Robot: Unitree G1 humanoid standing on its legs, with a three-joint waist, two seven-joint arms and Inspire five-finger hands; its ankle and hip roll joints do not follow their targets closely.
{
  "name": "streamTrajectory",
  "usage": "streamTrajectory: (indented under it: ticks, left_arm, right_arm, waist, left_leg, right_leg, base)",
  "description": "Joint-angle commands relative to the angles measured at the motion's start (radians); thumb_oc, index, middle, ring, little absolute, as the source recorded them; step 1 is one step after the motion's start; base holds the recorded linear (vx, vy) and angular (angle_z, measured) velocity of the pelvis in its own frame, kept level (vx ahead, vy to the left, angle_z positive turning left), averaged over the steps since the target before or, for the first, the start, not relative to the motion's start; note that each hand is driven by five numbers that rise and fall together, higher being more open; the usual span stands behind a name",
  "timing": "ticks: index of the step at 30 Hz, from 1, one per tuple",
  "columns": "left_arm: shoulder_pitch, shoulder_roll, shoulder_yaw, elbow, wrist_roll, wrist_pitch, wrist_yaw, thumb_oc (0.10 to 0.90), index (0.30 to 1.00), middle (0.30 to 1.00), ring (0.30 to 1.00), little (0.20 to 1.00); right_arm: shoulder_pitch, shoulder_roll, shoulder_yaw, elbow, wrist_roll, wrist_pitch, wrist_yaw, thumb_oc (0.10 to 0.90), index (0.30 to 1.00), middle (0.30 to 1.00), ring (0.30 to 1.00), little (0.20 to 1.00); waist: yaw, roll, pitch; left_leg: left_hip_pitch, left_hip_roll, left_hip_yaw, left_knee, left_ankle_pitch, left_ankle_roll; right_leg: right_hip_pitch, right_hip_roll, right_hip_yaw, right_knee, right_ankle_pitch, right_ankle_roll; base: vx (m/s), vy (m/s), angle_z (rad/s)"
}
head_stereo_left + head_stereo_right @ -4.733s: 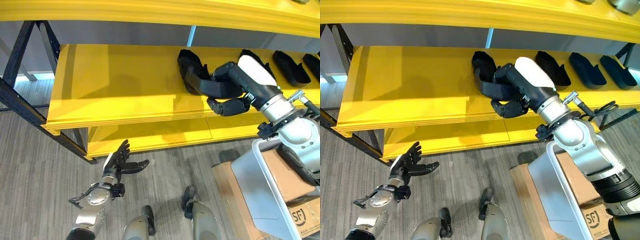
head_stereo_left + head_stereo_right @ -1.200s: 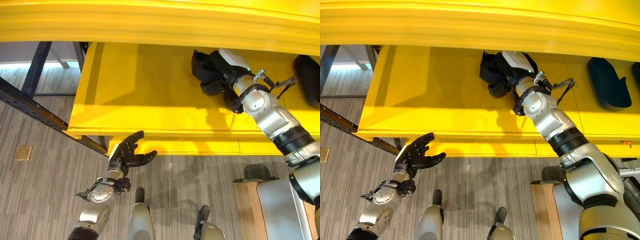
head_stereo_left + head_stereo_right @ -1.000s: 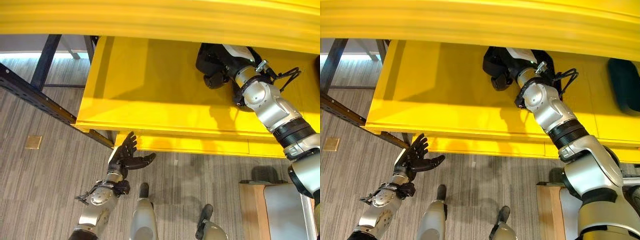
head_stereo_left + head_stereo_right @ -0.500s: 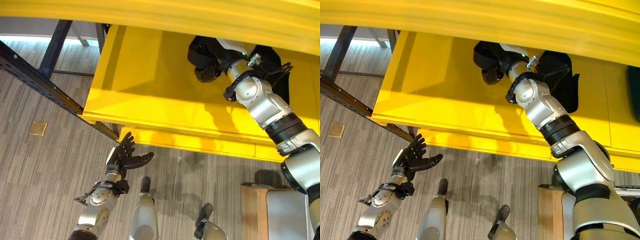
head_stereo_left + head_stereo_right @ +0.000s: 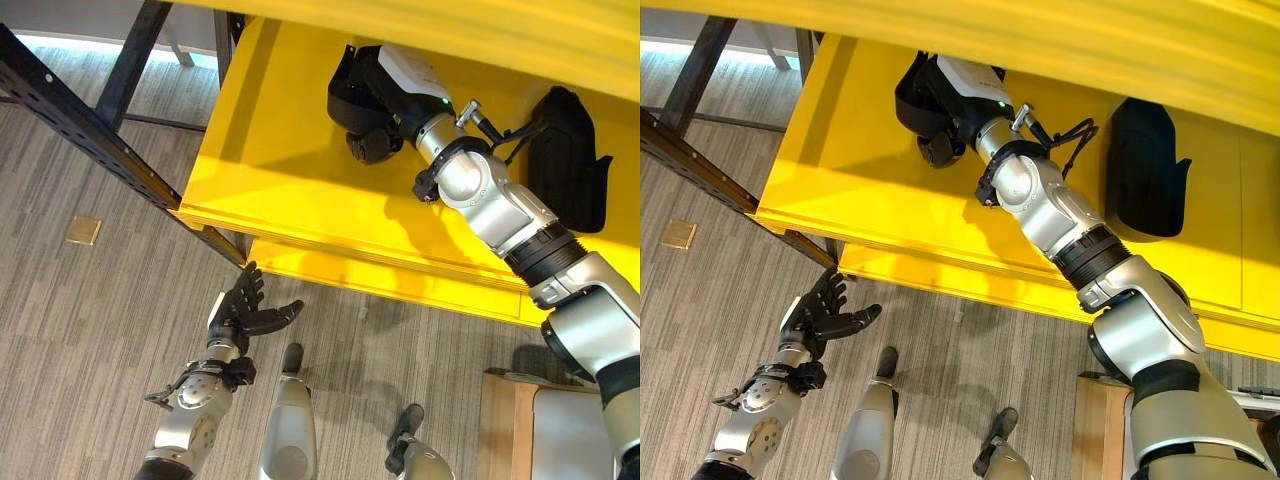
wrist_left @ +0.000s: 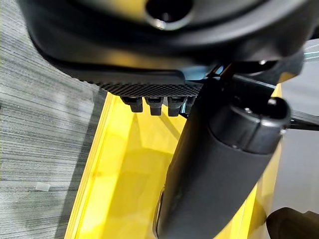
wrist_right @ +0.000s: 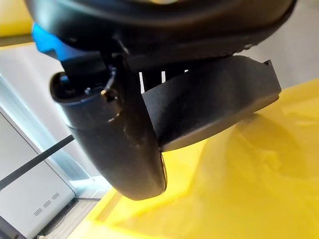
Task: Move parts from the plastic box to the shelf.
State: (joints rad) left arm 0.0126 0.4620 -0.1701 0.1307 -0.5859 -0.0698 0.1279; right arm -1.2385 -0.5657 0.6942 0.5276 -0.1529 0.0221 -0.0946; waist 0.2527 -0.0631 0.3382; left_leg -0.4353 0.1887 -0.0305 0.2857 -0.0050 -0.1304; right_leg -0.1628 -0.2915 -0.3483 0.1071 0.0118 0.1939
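Note:
My right hand (image 5: 392, 88) reaches deep onto the yellow shelf (image 5: 300, 170) and is shut on a black moulded part (image 5: 349, 92). In the right wrist view the black part (image 7: 214, 102) sits clamped between the thumb (image 7: 117, 142) and the fingers, just above the shelf surface (image 7: 259, 194). A second black part (image 5: 568, 158) lies on the shelf to the right, apart from the hand. My left hand (image 5: 243, 318) hangs low over the floor, open and holding nothing; its thumb (image 6: 219, 164) shows in the left wrist view.
A dark steel rack post (image 5: 95, 125) slants across the left. The shelf's front lip (image 5: 330, 250) and a lower yellow shelf (image 5: 400, 285) jut out above the grey floor. A corner of the pale plastic box (image 5: 565, 435) on a cardboard carton (image 5: 495, 425) sits lower right.
The whole view has shifted as the camera moved. My right hand has carried the black part further left along the shelf, away from the second part. The left hand stays open.

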Motion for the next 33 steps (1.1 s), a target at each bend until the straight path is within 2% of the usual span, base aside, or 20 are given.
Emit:
streamTrajectory:
  ticks: [1,9,10,16,21,33]
  left_arm:
    - [-0.039,0.086,0.008,-0.117,-0.002,-0.089,0.004,0.9,1.0,1.0,1.0,1.0]
    - [-0.052,0.066,-0.01,-0.107,0.023,-0.082,0.019,0.9,1.0,1.0,1.0,1.0]
    - [-0.053,0.059,-0.013,-0.104,0.034,-0.077,0.021,0.9,1.0,1.0,1.0,1.0]
    - [-0.054,0.056,-0.023,-0.097,0.046,-0.076,0.019,0.9,1.0,1.0,1.0,1.0]
    - [-0.064,0.056,-0.038,-0.092,0.051,-0.081,0.016,0.9,1.0,1.0,1.0,1.0]
    - [-0.071,0.062,-0.045,-0.099,0.057,-0.086,0.017,0.9,1.0,1.0,1.0,1.0]
  right_arm:
    - [-0.118,-0.027,0.001,-0.011,0.05,-0.047,-0.006,0.4,0.3,0.3,0.3,0.3]
    - [0.035,-0.046,-0.043,0.003,0.037,-0.028,0.005,0.4,0.3,0.3,0.3,0.3]
    - [0.087,-0.042,-0.064,-0.01,0.035,-0.025,0.011,0.4,0.3,0.3,0.3,0.3]
    - [0.157,-0.005,-0.086,0.042,0.024,-0.023,0.01,0.4,0.3,0.3,0.3,0.3]
    - [0.18,0.023,-0.094,0.112,0.006,-0.018,0.0,0.4,0.3,0.3,0.3,0.3]
    - [0.173,0.018,-0.115,0.176,-0.025,-0.008,-0.034,0.4,0.3,0.3,0.3,0.3]
  waist:
    - [0.015,-0.02,-0.018]
    - [-0.025,0.009,0.029]
    - [-0.039,0.016,0.041]
    - [-0.051,0.034,0.064]
    - [-0.061,0.048,0.08]
    - [-0.075,0.058,0.091]
  left_leg:
    - [-0.058,0.061,-0.001,0.114,-0.064,-0.012]
    - [-0.066,0.073,0.018,0.138,-0.069,-0.007]
    - [-0.067,0.075,0.024,0.144,-0.07,-0.006]
    - [-0.072,0.078,0.03,0.148,-0.063,-0.004]
    - [-0.082,0.078,0.031,0.141,-0.05,-0.007]
    - [-0.083,0.082,0.039,0.139,-0.047,-0.009]
  right_leg:
    - [0.077,-0.067,0.017,0.064,-0.066,-0.008]
    - [0.02,-0.074,0.055,0.119,-0.076,-0.015]
    - [0.001,-0.075,0.068,0.138,-0.081,-0.017]
    - [-0.021,-0.077,0.076,0.156,-0.083,-0.018]
    - [-0.04,-0.08,0.08,0.166,-0.082,-0.018]
    - [-0.059,-0.08,0.087,0.184,-0.083,-0.021]
  base:
    - [0.0,0.0,0.0]
    - [-0.05,0.036,-0.1]
    - [-0.08,0.032,-0.09]
    - [-0.05,0.002,-0.06]
    - [-0.06,-0.004,-0.05]
    - [-0.01,-0.005,-0.01]
